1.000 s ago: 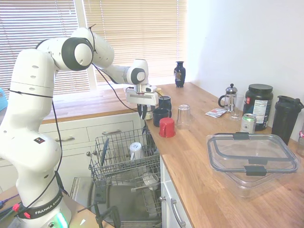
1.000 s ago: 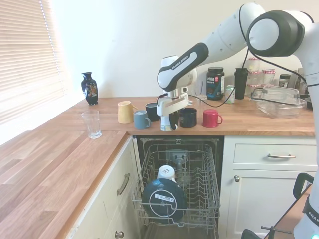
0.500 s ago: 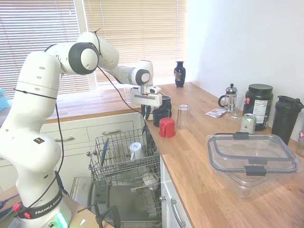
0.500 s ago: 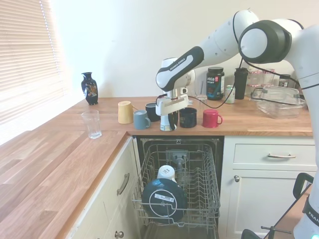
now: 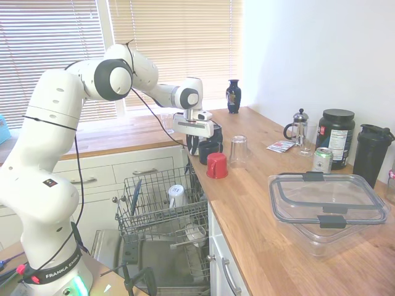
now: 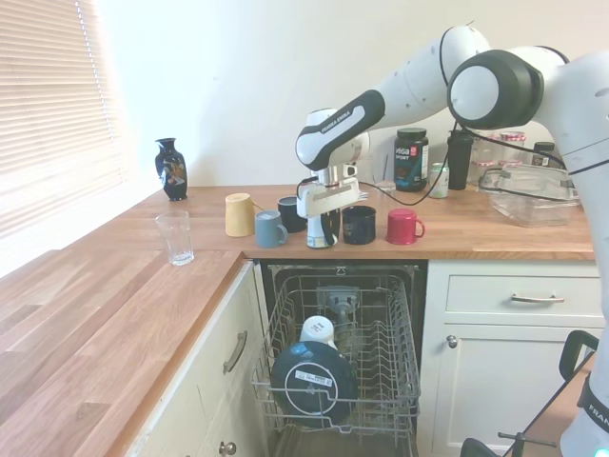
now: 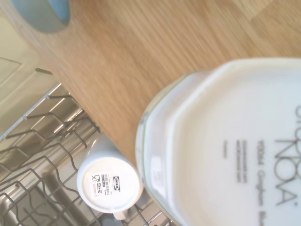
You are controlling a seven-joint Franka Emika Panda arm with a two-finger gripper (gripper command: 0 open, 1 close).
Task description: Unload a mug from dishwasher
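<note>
My gripper [image 6: 321, 231] is shut on the small white mug [image 6: 318, 240], held upside down at the front edge of the wooden counter [image 6: 476, 243], right above the open dishwasher [image 6: 339, 286]. I cannot tell whether the mug touches the counter. The wrist view shows the mug's printed base [image 7: 225, 150] from close by. In the first exterior view my gripper [image 5: 197, 145] hides most of the mug. The dishwasher's grey wire rack [image 5: 148, 209] is pulled out below.
A taller white mug [image 6: 318, 329] stands inverted in the rack [image 6: 381, 381] beside a dark round plate [image 6: 314, 379]. On the counter stand a grey-blue mug [image 6: 269, 229], navy mug [image 6: 360, 224], red mug [image 6: 403, 227], yellow mug [image 6: 239, 214] and a glass [image 6: 175, 237]. A plastic container [image 5: 327, 203] sits further along.
My gripper has shifted the white mug a little and lowered it slightly, still at the counter's front edge above the dishwasher. Nothing else has moved.
</note>
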